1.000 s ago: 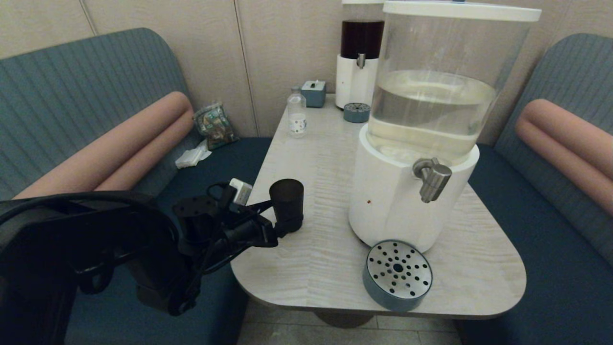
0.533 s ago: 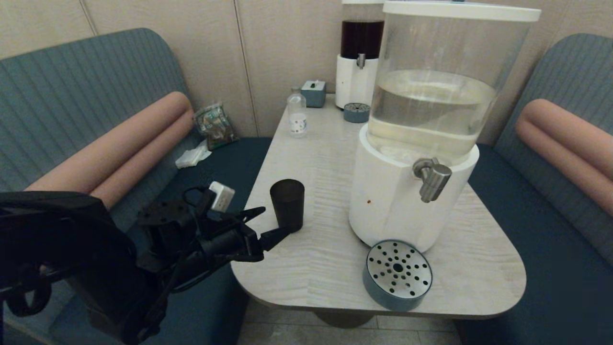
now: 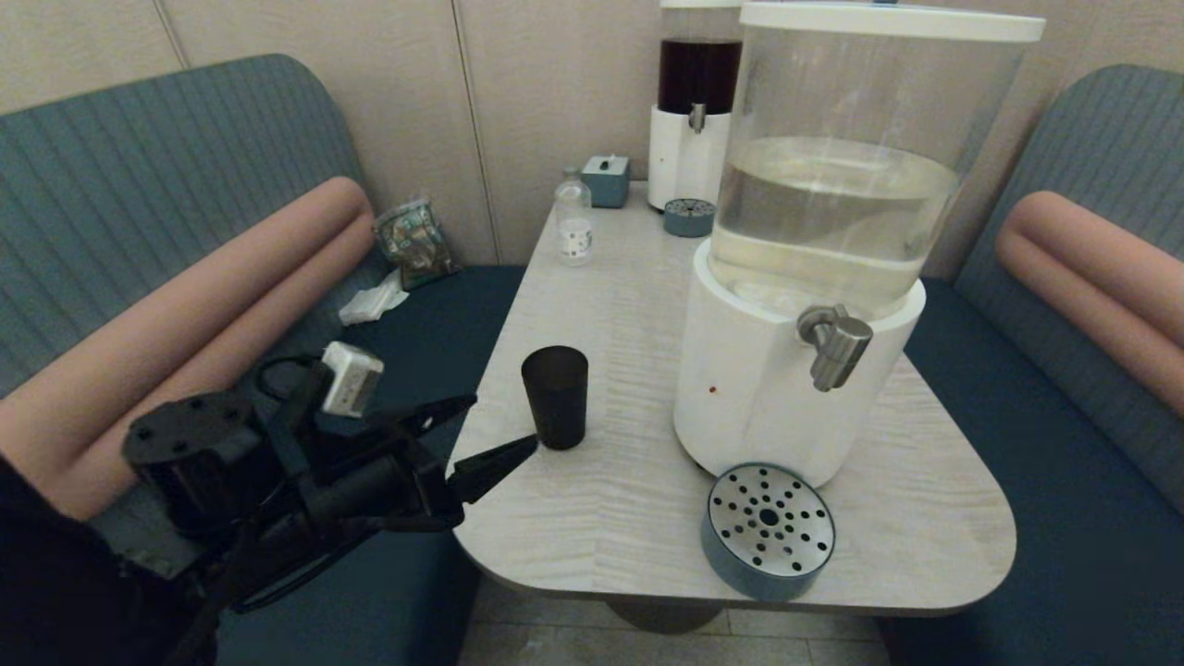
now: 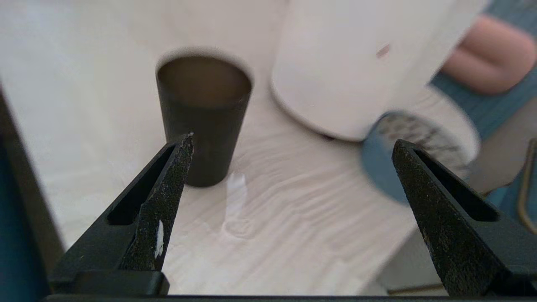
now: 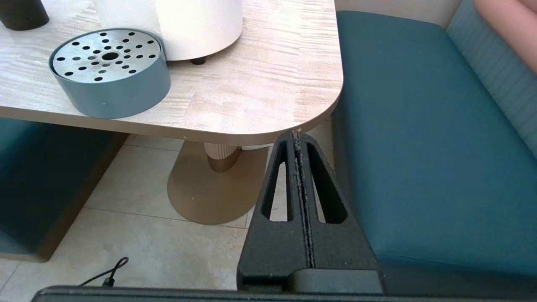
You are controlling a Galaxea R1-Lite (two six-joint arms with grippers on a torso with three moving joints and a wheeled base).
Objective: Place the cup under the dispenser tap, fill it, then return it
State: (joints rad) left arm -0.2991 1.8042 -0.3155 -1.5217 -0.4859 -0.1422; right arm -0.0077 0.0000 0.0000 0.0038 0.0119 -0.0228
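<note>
The dark tapered cup (image 3: pixel 554 398) stands upright on the pale table (image 3: pixel 629 305), left of the big white-based dispenser (image 3: pixel 758 398). Its steel dispenser tap (image 3: pixel 837 344) juts out over the round perforated drip tray (image 3: pixel 768 529), well apart from the cup. My left gripper (image 3: pixel 504 423) hangs open just off the table's left edge, short of the cup and holding nothing. In the left wrist view the cup (image 4: pixel 203 117) stands beyond one finger of the open left gripper (image 4: pixel 293 140). My right gripper (image 5: pixel 297 133) is shut and empty, parked low below the table's near right corner.
At the back of the table stand a small clear bottle (image 3: pixel 573 222), a blue box (image 3: pixel 606 178), a dark-liquid dispenser (image 3: pixel 694 120) and its small tray (image 3: pixel 689 217). Teal benches flank the table; a snack bag (image 3: pixel 416 240) lies on the left one.
My left gripper has drawn back from round the cup, leftwards off the table edge, still open. The cup has stayed where it stood.
</note>
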